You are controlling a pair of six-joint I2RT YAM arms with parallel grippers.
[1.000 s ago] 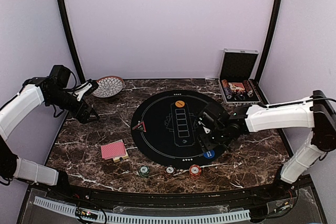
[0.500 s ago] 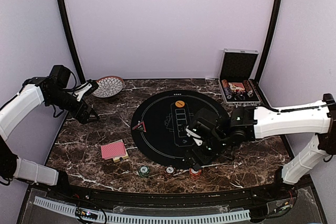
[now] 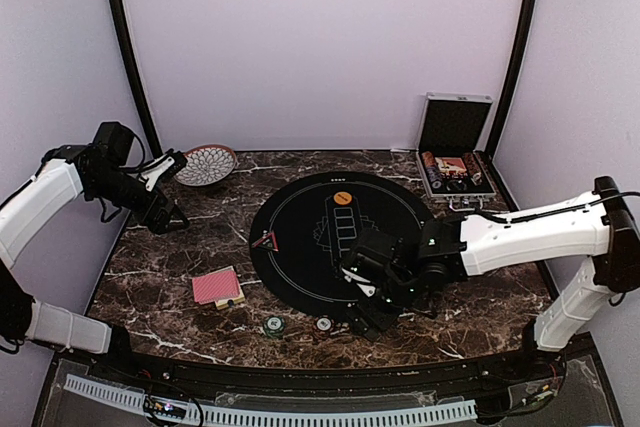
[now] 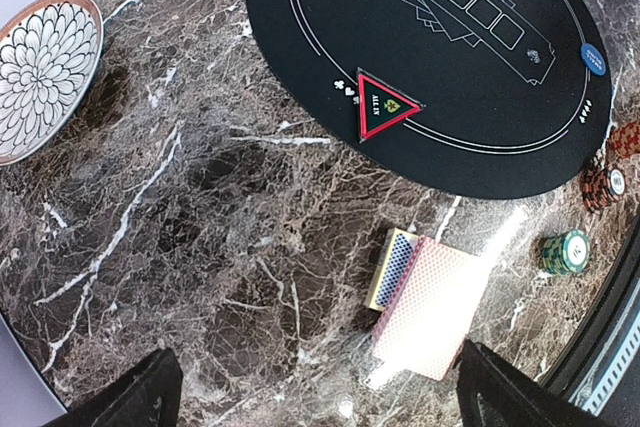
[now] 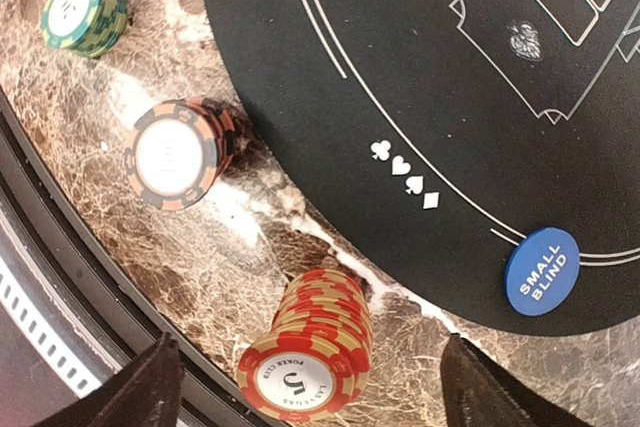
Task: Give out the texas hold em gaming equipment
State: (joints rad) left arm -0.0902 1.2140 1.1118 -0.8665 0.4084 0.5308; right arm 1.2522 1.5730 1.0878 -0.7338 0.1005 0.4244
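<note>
1. Top camera: my left arm is bent out at the table's left edge, the left gripper (image 3: 172, 219) near the patterned bowl (image 3: 208, 163). The right arm stretches low, with the right gripper (image 3: 365, 312) at the black mat's (image 3: 300, 237) near rim.
2. Left wrist: jaws spread wide. The red-backed card deck (image 4: 425, 307) lies flat on glossy marble.
3. Right wrist: jaws splayed either side of the ribbed red chip stack (image 5: 310, 342), not touching it.
</note>
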